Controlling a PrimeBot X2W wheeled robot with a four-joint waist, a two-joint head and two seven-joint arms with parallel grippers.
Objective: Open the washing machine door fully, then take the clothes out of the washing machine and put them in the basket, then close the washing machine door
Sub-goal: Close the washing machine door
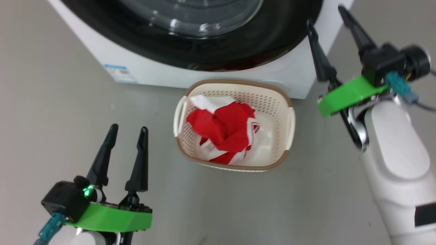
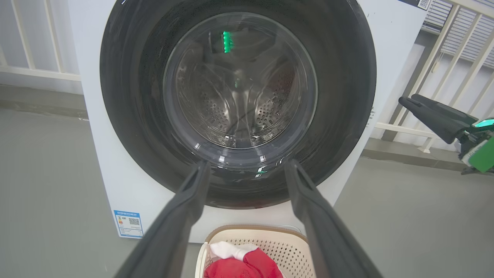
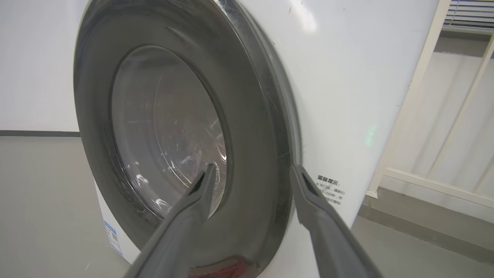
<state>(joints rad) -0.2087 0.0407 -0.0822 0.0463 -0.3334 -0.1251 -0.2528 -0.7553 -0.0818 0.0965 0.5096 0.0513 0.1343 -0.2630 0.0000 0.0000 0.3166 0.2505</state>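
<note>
The washing machine (image 1: pixel 153 73) stands before me with its door (image 1: pixel 238 51) lying flat against the front. Through the glass the steel drum (image 2: pixel 239 96) shows. The basket (image 1: pixel 238 82) sits on the floor just below the door and holds the red-and-white clothes (image 1: pixel 228 129). My left gripper (image 1: pixel 129 128) is open and empty, low at the left, aimed at the door (image 2: pixel 127 96). My right gripper (image 1: pixel 324 15) is open by the machine's right front corner. Its fingertips frame the door's right rim (image 3: pixel 251 135) with nothing gripped. The basket (image 2: pixel 270 231) and clothes (image 2: pixel 239 266) also show below the left fingers.
Grey floor (image 1: pixel 68 119) surrounds the basket. A white railing (image 3: pixel 444 116) runs behind and beside the machine (image 3: pixel 347 96). A blue label (image 1: pixel 119 73) marks the machine's lower left front. My right forearm (image 1: pixel 391 153) rises at the basket's right.
</note>
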